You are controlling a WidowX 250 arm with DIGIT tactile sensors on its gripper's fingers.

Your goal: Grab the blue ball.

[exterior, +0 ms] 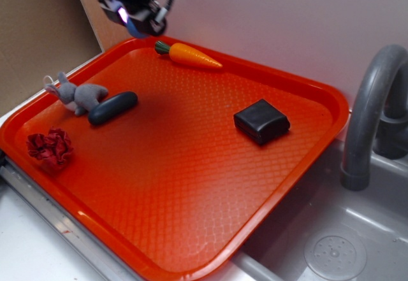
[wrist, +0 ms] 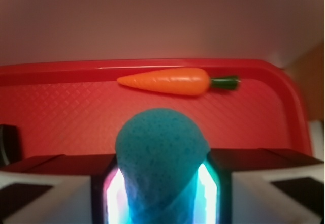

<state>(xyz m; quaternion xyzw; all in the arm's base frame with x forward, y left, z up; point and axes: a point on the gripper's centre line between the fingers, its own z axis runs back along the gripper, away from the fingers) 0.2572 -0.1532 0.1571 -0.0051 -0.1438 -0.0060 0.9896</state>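
Note:
The blue ball [wrist: 161, 153] is a light-blue, dimpled ball squeezed between my gripper's two lit fingers. In the exterior view only a small blue part of the ball [exterior: 136, 29] shows under the gripper [exterior: 135, 21], which hangs above the far left corner of the orange tray [exterior: 191, 185]. In the wrist view the gripper [wrist: 161, 183] is shut on the ball and held clear above the tray floor [wrist: 61, 117].
A toy carrot [exterior: 189, 54] lies near the tray's far rim, also in the wrist view [wrist: 172, 81]. A dark blue-grey capsule [exterior: 112, 108], a grey toy rabbit [exterior: 76, 94], a red crumpled cloth [exterior: 50, 148] and a black block [exterior: 261, 121] lie on the tray. A grey faucet [exterior: 373, 102] and sink [exterior: 331, 249] are at the right.

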